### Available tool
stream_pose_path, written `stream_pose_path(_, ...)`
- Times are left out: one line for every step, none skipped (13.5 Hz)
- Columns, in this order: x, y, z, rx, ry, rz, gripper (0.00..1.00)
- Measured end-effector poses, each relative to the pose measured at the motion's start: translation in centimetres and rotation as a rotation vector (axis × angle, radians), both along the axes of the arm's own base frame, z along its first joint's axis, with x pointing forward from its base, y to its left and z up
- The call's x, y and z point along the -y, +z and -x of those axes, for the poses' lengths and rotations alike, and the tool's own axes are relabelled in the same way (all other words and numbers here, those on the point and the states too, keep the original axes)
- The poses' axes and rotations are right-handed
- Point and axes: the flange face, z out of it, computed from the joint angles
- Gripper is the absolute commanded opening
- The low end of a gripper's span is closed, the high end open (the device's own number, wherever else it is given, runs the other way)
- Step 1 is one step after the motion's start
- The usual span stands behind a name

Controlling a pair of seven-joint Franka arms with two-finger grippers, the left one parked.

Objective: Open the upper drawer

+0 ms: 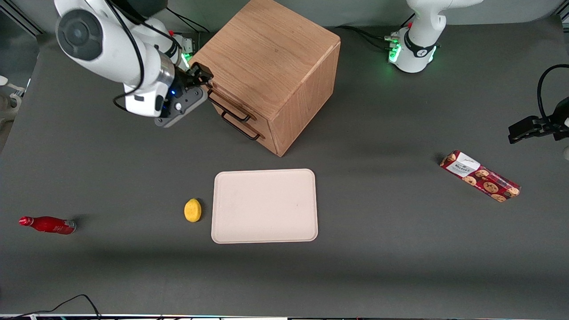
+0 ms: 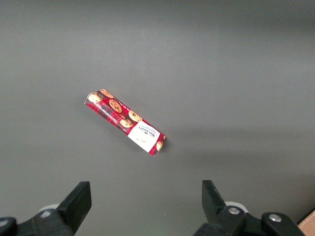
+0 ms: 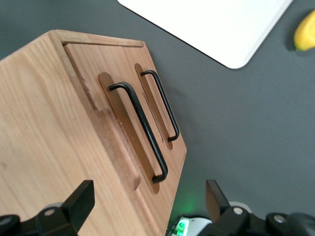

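Note:
The oak cabinet (image 1: pixel 271 58) stands at the back of the table with its drawer fronts turned toward the working arm's end. The upper drawer (image 3: pixel 118 147) looks shut, and its black bar handle (image 1: pixel 229 108) also shows in the right wrist view (image 3: pixel 140 130). The lower drawer's handle (image 1: pixel 242 129) runs parallel, nearer the cabinet's base, and shows in the right wrist view too (image 3: pixel 162 105). My right gripper (image 1: pixel 205 80) is open and empty. It hovers at the cabinet's top front edge, just above one end of the upper handle, and touches nothing (image 3: pixel 147 192).
A beige tray (image 1: pixel 265 206) lies nearer the front camera than the cabinet, with a yellow lemon (image 1: pixel 193 210) beside it. A red bottle (image 1: pixel 46 224) lies toward the working arm's end. A cookie pack (image 1: pixel 480 176) lies toward the parked arm's end.

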Motion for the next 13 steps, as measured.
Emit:
stream_pose_path(0.0, -1.4, -0.3, -0.009, 0.011, 0.000, 1.00)
stream_pose_path(-0.1, -2.7, -0.5, -0.024, 0.017, 0.004, 1.00)
stream_pose_path(-0.2, -4.0, -0.7, -0.038, 0.021, 0.010, 1.00)
stream_pose_path(-0.4, -5.1, -0.8, -0.049, 0.023, 0.015, 1.00)
stream_pose_path(-0.7, -6.1, -1.0, -0.052, 0.030, 0.016, 1.00)
stream_pose_path(-0.9, -7.1, -1.0, -0.052, 0.040, 0.012, 1.00)
stream_pose_path(-1.0, -8.1, -0.9, -0.058, 0.046, 0.006, 1.00)
stream_pose_path(-1.0, -8.8, -0.8, -0.070, 0.048, 0.000, 1.00)
stream_pose_path(-1.0, -9.3, -0.6, -0.081, 0.048, -0.004, 1.00)
stream_pose_path(-1.0, -9.8, -0.3, -0.093, 0.049, -0.005, 1.00)
stream_pose_path(-1.0, -10.3, -0.1, -0.104, 0.051, -0.004, 1.00)
stream_pose_path(-1.0, -10.7, 0.1, -0.113, 0.059, -0.004, 1.00)
stream_pose_path(-1.1, -11.2, 0.3, -0.120, 0.081, -0.009, 1.00)
